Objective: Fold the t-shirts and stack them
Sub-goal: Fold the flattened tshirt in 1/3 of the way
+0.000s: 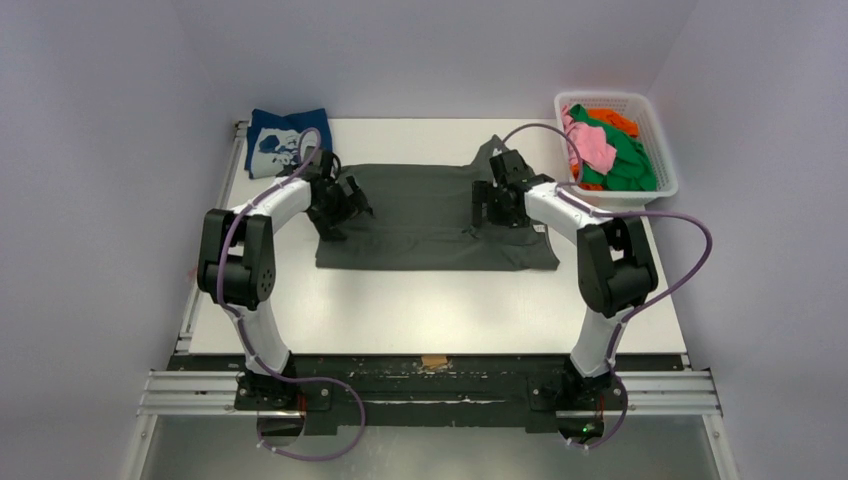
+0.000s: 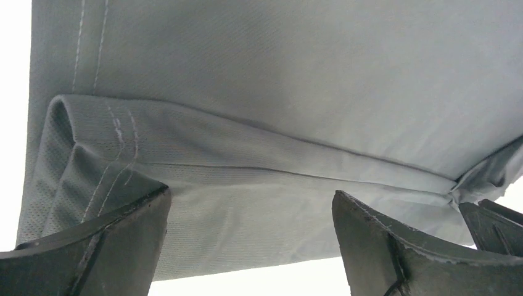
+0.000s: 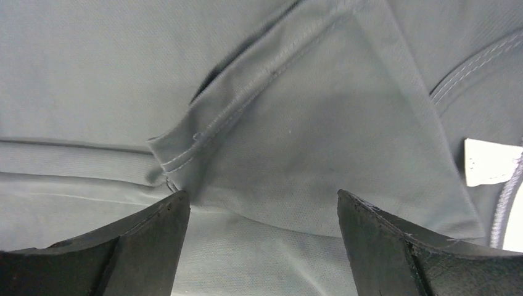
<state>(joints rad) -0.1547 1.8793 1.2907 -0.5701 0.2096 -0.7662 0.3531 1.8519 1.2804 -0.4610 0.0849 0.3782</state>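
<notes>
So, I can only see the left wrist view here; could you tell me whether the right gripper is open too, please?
Observer: Yes, the right gripper is open, its jaws apart above a folded flap of the dark grey t-shirt.
Operator: Thank you. Is any shirt already folded?
Observer: A navy t-shirt lies roughly folded at the far left corner of the table.
Operator: And what is waiting?
Observer: A pink t-shirt, a green t-shirt and an orange t-shirt sit bunched in the white basket at the far right.
</notes>
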